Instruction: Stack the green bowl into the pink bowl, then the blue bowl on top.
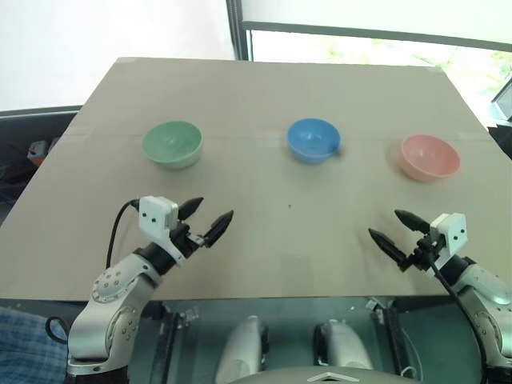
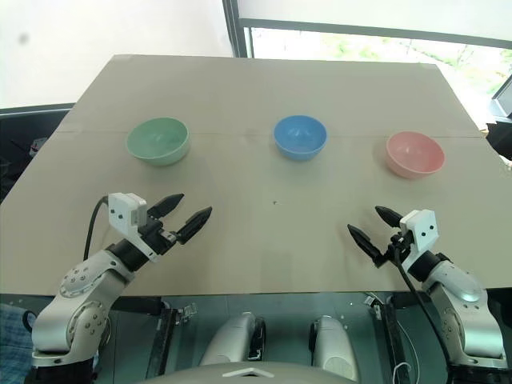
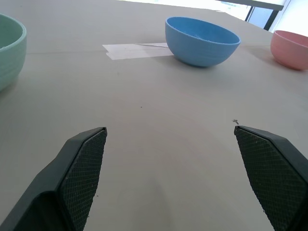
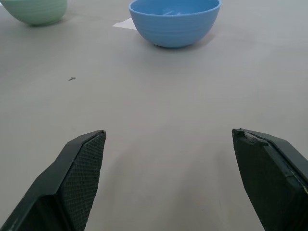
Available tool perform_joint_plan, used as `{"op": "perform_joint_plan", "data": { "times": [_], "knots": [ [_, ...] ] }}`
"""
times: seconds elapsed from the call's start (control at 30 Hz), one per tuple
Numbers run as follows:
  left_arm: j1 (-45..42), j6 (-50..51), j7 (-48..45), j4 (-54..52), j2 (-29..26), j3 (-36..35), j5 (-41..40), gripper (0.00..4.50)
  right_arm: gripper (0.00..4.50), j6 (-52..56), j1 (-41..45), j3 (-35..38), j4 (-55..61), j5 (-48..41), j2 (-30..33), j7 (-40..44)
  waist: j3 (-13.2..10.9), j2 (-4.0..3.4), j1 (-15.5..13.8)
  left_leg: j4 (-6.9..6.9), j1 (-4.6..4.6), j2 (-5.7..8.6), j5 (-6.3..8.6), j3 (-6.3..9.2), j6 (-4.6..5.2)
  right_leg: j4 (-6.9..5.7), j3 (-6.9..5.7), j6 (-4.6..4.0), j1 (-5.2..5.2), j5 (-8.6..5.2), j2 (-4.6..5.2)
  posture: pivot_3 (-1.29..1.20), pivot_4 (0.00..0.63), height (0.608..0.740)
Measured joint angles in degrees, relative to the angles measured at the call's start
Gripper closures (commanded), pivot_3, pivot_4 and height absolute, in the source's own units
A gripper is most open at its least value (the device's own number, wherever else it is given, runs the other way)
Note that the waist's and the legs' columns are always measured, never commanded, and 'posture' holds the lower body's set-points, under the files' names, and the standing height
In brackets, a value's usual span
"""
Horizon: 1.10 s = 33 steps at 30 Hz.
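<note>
1. Plainly, both grippers are waiting with nothing in them: the left gripper (image 1: 205,218) is spreading its black fingers (image 3: 82,168) wide above the near part of the table (image 1: 272,96), and the right gripper (image 1: 394,230) is doing the same on its own side. The finger pads are showing a fine cross-hatched, rubbery-looking texture and are tapering to blunt points.
2. Nothing is being touched; each gripper is hovering well short of the row of bowls.
3. Further out, the three bowls are sitting upright in a line across the table, well apart from one another: the green bowl (image 1: 171,144) ahead of the left gripper, the blue bowl (image 1: 314,140) in the middle, and the pink bowl (image 1: 430,157) ahead of the right gripper.
4. All three are looking like smooth, matte plastic, round and deep, with faint horizontal ridges on the outer walls and of matching size, so they are likely nesting easily.
5. As a judgement, the task is only beginning: no bowl is stacked yet, so the green bowl is still needing to go into the pink one, and the blue after it.
6. Underneath, the table is showing a flat, dull brown, cardboard-like surface, with a pale strip of tape (image 3: 137,50) lying beside the blue bowl.
</note>
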State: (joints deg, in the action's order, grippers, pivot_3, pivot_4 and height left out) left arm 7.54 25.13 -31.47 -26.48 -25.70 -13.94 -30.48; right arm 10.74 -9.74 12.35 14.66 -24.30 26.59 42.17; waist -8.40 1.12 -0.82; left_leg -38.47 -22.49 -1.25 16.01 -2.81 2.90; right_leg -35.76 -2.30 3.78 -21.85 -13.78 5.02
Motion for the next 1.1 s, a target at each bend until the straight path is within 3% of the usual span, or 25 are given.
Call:
{"op": "perform_joint_plan", "data": {
  "times": [0.87,0.97,1.1],
  "knots": [
    [-3.7,0.8,0.2,-0.2,-0.9,2.9,-0.2,0.0,0.1,0.2,2.6,0.0,-0.1,-0.4,1.8,-2.1,0.0,-0.01,0.0,-0.01,0.02,0.01,0.0,-0.02,0.0,-0.01,0.01,0.01,0.02,0.0,0.0,0.0,0.15,0.74],
    [-5.7,1.0,0.2,-0.2,-0.9,3.4,-0.7,0.0,0.1,0.1,5.5,0.1,-0.5,1.6,3.5,-3.6,0.0,-0.01,0.0,-0.03,0.04,0.02,-0.01,-0.02,0.0,-0.03,0.01,0.01,0.04,0.0,-0.01,0.0,0.15,0.74],
    [-8.5,2.8,-1.1,-0.4,-0.9,3.6,-4.2,0.0,0.1,0.5,11.2,-0.3,-3.6,7.3,10.5,-4.3,0.0,-0.02,0.0,-0.04,0.03,0.04,0.0,-0.03,0.0,-0.02,0.01,0.01,0.03,0.01,-0.01,0.0,0.15,0.74]
  ]
}}
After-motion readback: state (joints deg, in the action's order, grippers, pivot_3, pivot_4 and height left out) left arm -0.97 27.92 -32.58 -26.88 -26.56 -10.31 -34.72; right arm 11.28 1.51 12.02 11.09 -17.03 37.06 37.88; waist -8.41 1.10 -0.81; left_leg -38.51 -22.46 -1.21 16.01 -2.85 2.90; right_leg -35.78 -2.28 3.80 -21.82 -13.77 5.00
